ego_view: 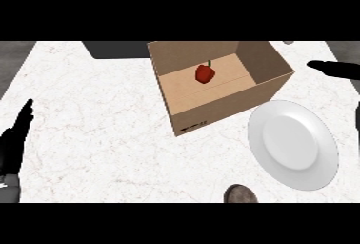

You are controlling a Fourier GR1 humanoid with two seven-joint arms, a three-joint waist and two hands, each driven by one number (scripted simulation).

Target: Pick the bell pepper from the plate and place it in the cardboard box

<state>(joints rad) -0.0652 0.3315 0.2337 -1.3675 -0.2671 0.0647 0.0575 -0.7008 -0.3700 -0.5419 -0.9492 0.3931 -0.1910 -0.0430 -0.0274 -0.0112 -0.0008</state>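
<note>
At the far left edge the left robot hand (15, 136) rests open, fingers straight and pointing up. On the pale marbled surface (98, 124) stands the open brown cardboard box (211, 107), holding the red bell pepper (205, 74), well apart from both hands. Right of it lies the round white plate (294, 145), bare. Top right, the right robot hand (336, 69) shows straight, holding nothing.

text: none readable — cardboard box (211, 102) | front face: small dark mark — cannot be made out
</note>
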